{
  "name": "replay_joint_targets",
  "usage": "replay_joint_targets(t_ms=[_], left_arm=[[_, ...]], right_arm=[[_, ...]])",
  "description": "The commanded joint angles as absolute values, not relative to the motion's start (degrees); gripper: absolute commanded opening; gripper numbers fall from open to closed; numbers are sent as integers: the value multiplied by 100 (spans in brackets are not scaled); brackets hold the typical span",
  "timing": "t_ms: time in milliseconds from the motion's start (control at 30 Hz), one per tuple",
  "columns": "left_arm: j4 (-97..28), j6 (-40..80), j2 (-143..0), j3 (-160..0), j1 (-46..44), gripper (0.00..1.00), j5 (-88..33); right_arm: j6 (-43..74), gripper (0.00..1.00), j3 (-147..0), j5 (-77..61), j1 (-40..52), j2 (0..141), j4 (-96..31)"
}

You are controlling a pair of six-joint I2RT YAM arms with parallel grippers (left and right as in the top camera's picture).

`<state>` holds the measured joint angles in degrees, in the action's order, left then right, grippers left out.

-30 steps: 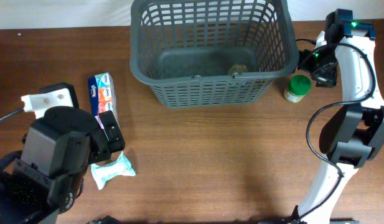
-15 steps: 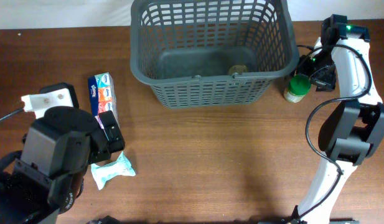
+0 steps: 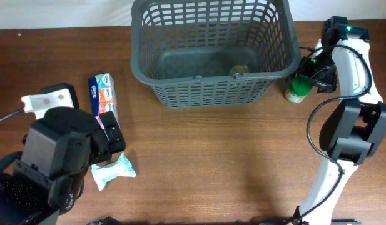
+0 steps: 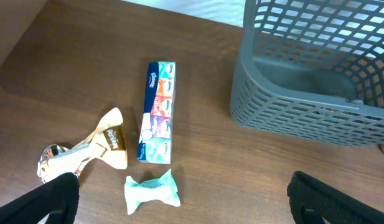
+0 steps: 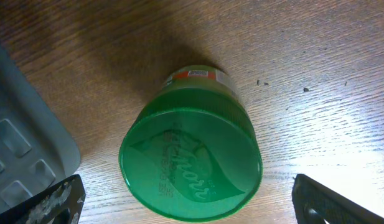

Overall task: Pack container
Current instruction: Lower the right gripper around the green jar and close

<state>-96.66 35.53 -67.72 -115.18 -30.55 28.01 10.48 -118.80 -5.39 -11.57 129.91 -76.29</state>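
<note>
**Jar could tip at the basket wall**

The container (image 3: 205, 94) sits at 12 o'clock on the table (image 3: 211, 169). My right gripper (image 5: 192, 202) hangs spread over the green-lidded jar (image 5: 190, 163), at the container's 4 o'clock. I judge an off-centre squeeze could topple it. My left gripper (image 4: 192, 205) is spread too.

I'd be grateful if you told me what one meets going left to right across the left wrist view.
Gold-and-white wrapper → tissue pack → container.
</note>
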Motion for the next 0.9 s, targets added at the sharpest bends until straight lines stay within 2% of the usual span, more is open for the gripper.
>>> replay_joint_targets(t_ms=[0,567,867], left_arm=[[-9668,3463,-6779,-11511,-3020,100,2781],[-9668,3463,-6779,-11511,-3022,100,2781],[-9668,3463,-6779,-11511,-3022,99,2781]], right_arm=[[1031,99,-11815,-445,-1120,13104,-7601],[1033,99,-11789,-375,-1066,13620,-7581],[1028,99,-11789,115,-902,13657,-7614]])
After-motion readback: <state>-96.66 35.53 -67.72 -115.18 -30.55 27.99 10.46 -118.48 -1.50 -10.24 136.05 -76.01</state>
